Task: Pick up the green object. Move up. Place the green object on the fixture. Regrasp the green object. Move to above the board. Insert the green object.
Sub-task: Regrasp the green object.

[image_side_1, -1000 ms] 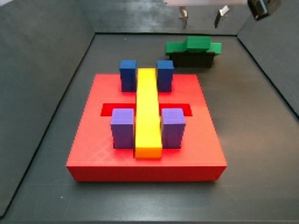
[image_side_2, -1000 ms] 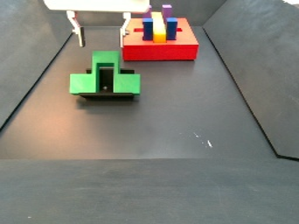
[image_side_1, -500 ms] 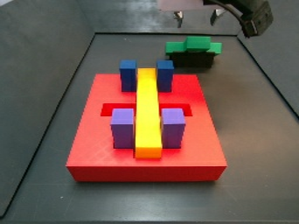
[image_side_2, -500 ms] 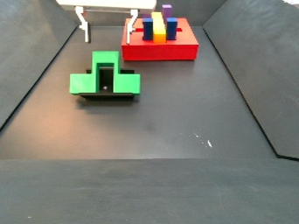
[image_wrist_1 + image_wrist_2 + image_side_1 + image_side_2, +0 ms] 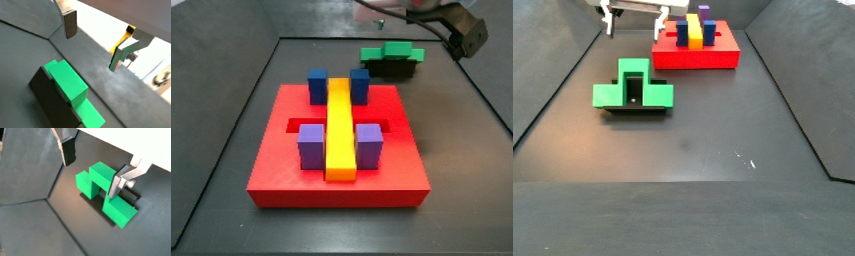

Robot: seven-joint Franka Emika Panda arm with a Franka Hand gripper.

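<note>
The green object (image 5: 633,88) rests on top of the black fixture (image 5: 636,110) on the floor, apart from the board (image 5: 338,170). In a side view the same green object (image 5: 392,52) sits behind the board on the fixture (image 5: 392,70). My gripper (image 5: 631,18) hangs high above it, open, with nothing between the fingers. Both wrist views look down past the open gripper (image 5: 93,168) at the green object (image 5: 99,180), well below the fingers (image 5: 69,24). The red board carries a long yellow bar (image 5: 341,120).
Blue blocks (image 5: 318,84) and purple blocks (image 5: 311,146) stand on the board beside the yellow bar. Dark sloping walls (image 5: 560,80) enclose the floor on both sides. The arm's wrist (image 5: 458,30) shows at the upper edge of a side view.
The gripper still sits at the top edge of both side views. The green object stays put on the fixture.
</note>
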